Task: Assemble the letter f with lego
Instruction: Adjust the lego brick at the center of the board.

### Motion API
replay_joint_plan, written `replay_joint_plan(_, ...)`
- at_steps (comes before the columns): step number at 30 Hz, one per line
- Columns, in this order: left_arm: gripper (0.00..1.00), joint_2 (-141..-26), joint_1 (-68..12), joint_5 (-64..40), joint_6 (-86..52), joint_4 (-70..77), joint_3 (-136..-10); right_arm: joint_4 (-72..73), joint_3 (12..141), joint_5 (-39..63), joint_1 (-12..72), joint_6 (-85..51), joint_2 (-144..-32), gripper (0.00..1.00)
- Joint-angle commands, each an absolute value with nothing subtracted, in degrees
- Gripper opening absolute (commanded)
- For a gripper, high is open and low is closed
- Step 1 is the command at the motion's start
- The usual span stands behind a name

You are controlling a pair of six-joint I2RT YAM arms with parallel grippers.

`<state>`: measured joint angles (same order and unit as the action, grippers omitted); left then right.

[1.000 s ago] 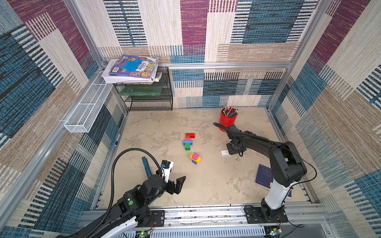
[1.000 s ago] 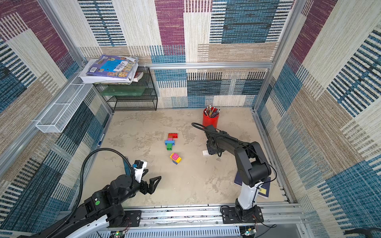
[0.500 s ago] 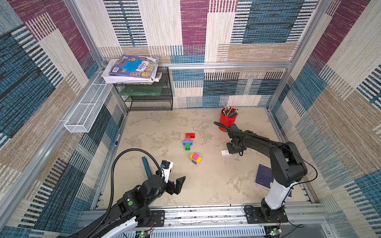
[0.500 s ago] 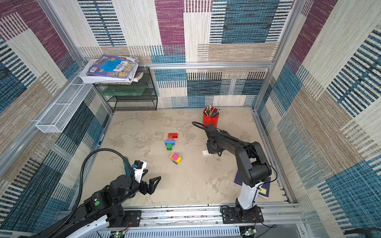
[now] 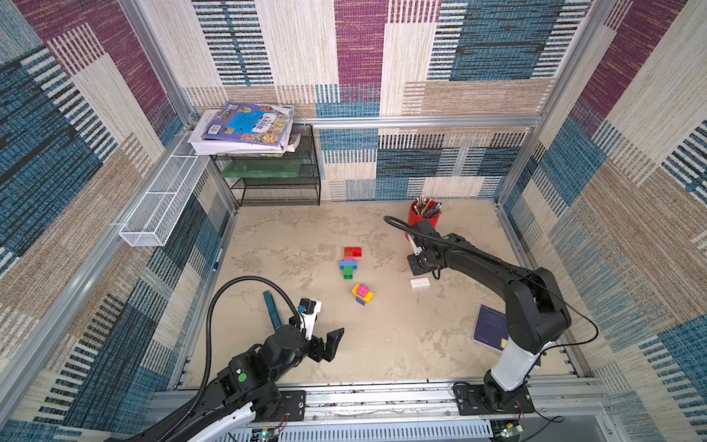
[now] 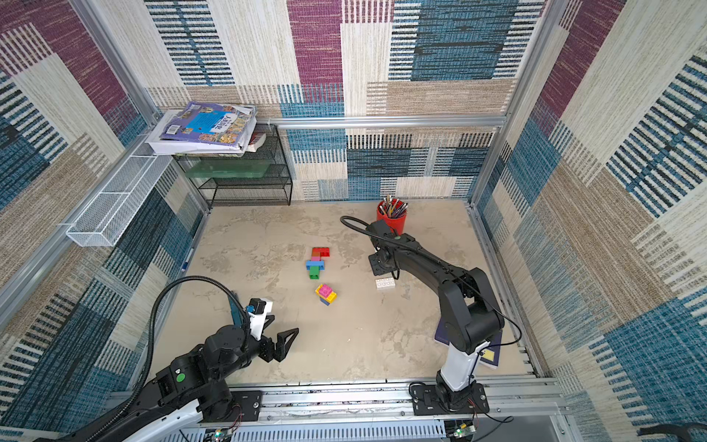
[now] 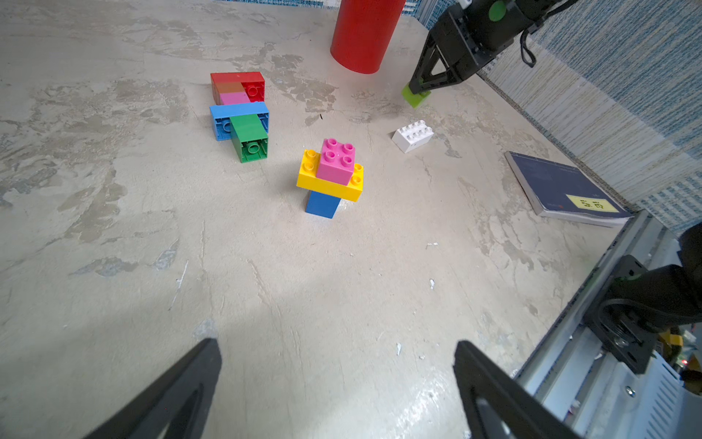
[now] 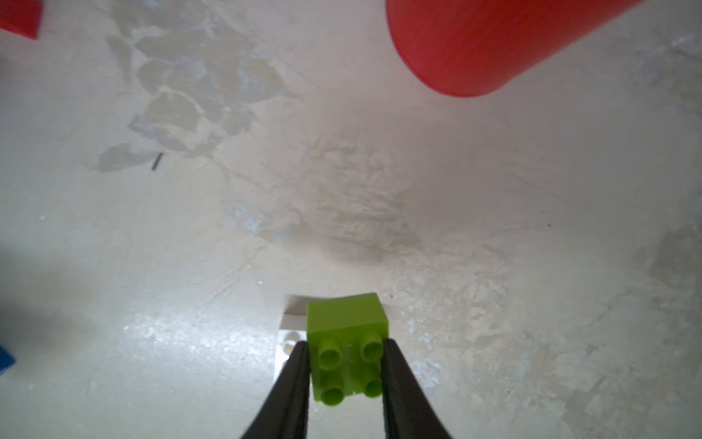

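**While the right end effector (image 8: pixel 346 344) pinches a lime brick (image 8: pixel 347 323), the left end effector (image 7: pixel 336 344) stands wide**

As the right wrist view shows, the two black fingers press on opposite sides of the lime brick, whose four studs face the camera. The left wrist view puts this brick low over the desk (image 5: pixel 382 344). I cannot tell whether it touches the surface. A white brick (image 7: pixel 412 135) lies loose on the desk just beside the gripped one, on the side towards the robot's base.

Well apart from both end effectors, near the middle of the desk, a joined row of bricks (image 7: pixel 239 114) lies flat, red, orange, pink, blue and green. Near it stands a small stack (image 7: pixel 329 178), with a blue brick below, a yellow one across it and a pink one on top. The left end effector hangs empty near the front edge, its fingers far apart and pointing towards this stack.

A red pen cup (image 5: pixel 421 218) stands upright just behind the right end effector, full of pens and pencils (image 5: pixel 426 204). At the back corner a black mesh rack (image 5: pixel 275 180) carries a pile of books (image 5: pixel 245 128) on top and something flat and green on a shelf inside. A dark notebook (image 7: pixel 562 186) lies by the right arm's base.
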<state>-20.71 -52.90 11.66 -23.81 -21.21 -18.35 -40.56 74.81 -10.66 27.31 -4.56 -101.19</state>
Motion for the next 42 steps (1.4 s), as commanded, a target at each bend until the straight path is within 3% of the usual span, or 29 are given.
replay_joint_plan(1,0.99,-20.7,-52.9,11.6,-24.6,-19.9,-18.1,-40.8,76.9,-8.8,29.6,-3.9,-103.0,0.28)
replay_joint_plan(17,0.99,-20.7,-52.8,12.0,-24.4,-20.6,-18.2,-40.8,85.2,-7.8,37.4,-4.4,-116.7,0.29)
replay_joint_plan(30,0.99,-20.6,-52.9,12.0,-24.2,-20.3,-18.1,-41.0,85.7,-9.6,37.6,-4.7,-117.5,0.39)
replay_joint_plan(42,0.99,-20.6,-52.9,12.0,-24.3,-20.5,-18.1,-41.0,85.4,-10.0,37.5,-4.7,-117.4,0.40)
